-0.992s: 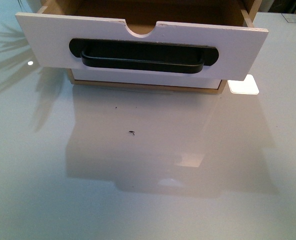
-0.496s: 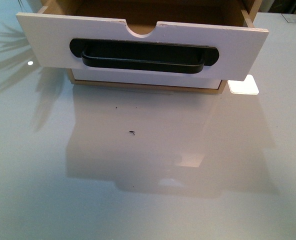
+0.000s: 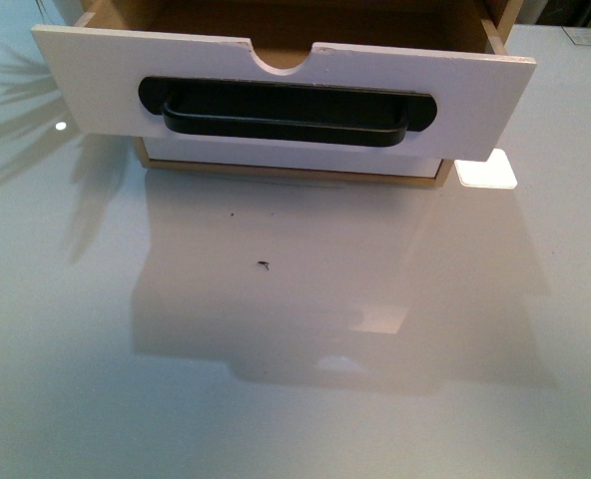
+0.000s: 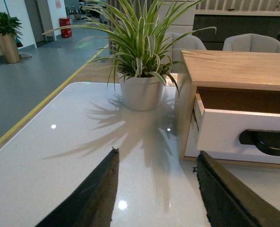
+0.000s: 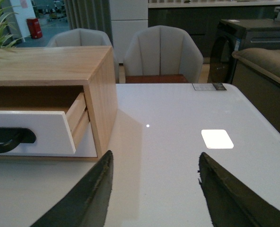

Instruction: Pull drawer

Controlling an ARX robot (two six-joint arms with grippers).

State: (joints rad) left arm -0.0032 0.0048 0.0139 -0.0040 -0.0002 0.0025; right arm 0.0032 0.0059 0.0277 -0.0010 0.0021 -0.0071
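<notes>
The drawer (image 3: 96,85) stands pulled out of its wooden cabinet, white front toward me, with a black bar handle (image 3: 286,115) and a half-round notch in its top edge. Under it sits a plain white drawer front (image 3: 276,155), shut. The front view shows neither arm. My left gripper (image 4: 155,158) is open over the table, well back from the drawer (image 4: 230,132) and off its left corner. My right gripper (image 5: 154,161) is open too, back from the cabinet (image 5: 100,90) off its right side, with the drawer (image 5: 36,132) seen at an angle. Nothing is between either pair of fingers.
A potted spider plant (image 4: 140,90) stands on the glossy white table (image 3: 295,349) left of the cabinet. A small dark speck (image 3: 263,264) lies on the table in front of the drawer. Chairs (image 5: 161,52) stand beyond the table's far edge.
</notes>
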